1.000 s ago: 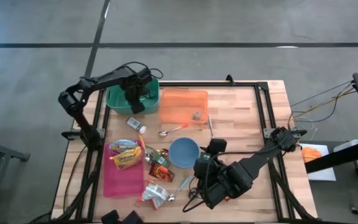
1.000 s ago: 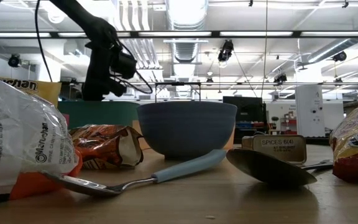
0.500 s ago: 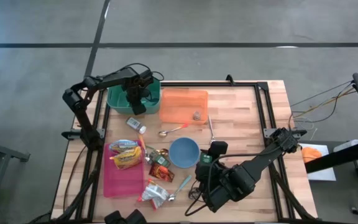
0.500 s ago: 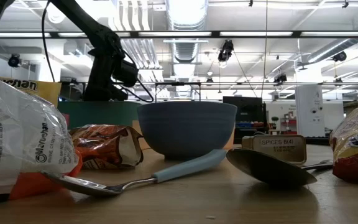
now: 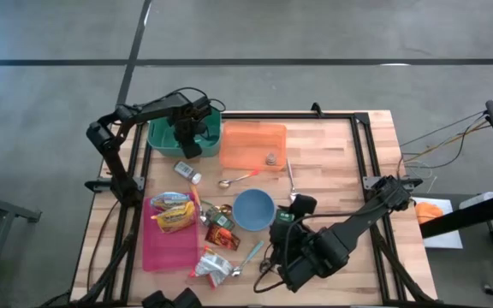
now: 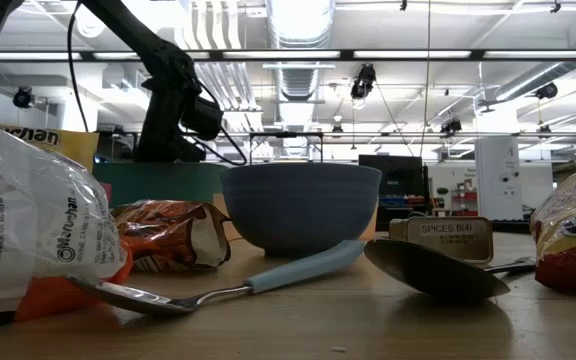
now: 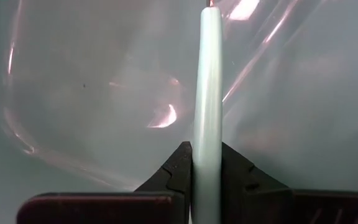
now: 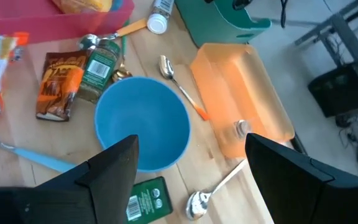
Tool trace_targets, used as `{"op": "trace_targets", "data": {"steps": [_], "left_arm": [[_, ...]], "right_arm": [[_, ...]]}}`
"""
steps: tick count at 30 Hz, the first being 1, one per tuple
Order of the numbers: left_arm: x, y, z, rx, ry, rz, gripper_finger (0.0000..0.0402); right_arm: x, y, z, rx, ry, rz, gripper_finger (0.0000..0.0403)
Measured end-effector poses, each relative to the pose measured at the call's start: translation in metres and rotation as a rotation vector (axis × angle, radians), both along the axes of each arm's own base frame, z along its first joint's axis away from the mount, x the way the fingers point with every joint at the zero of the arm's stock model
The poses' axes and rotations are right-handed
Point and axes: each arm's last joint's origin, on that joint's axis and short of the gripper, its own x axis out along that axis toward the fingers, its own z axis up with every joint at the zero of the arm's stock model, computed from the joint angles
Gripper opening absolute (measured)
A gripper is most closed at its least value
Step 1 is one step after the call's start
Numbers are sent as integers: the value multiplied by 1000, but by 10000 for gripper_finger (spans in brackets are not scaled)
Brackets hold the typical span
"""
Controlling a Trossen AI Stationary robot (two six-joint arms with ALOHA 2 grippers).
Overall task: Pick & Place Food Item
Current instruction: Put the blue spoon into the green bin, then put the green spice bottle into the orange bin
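Note:
My left gripper point(image 5: 188, 147) points down into the green bin point(image 5: 163, 137) at the table's far left and is shut on a pale green stick-like thing point(image 7: 207, 74). The left wrist view shows that thing against the bin's glossy green inside point(image 7: 73, 93). In the low view the left arm point(image 6: 173, 110) stands behind the bin's wall point(image 6: 158, 182). My right gripper point(image 8: 191, 165) hangs open just right of the blue bowl point(image 8: 143, 130), with nothing between its fingers. The bowl point(image 5: 253, 210) stands on the wood at mid table. My left gripper pinches the pale green stick point(image 7: 207, 158) between its two fingers, which come from above and point down. The stick runs on past the fingertips over the bin's floor. What the thing is, and whether its far end rests on the bin, I cannot tell.
An orange bin point(image 5: 253, 145) stands right of the green one. A pink tray point(image 5: 168, 235) holds snack bags. An orange-handled spoon point(image 5: 238, 179), a small bottle point(image 5: 188, 173), a green spice tin point(image 8: 145, 199), packets and more spoons lie around the bowl. Bare wood lies at the right point(image 5: 341, 162).
My left gripper has sunk a little deeper into the green bin, still shut on the pale green stick. The things on the table have stayed where they were.

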Motion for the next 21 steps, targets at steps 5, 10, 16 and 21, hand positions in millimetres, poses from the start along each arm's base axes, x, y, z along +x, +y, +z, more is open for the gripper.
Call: {"op": "trace_targets", "data": {"steps": [5,10,16,21], "left_arm": [[0,0,0,4,2,17,53],[0,0,0,7,4,27,89],[0,0,0,5,2,28,125],[0,0,0,-5,-6,25,157]], "right_arm": [[1,-4,-19,-33,-4,-65,292],[-4,-26,-38,-56,-4,-175,292],[-21,-61,-40,16,-91,-226,292],[-28,-74,-36,162,-224,-32,292]]}}
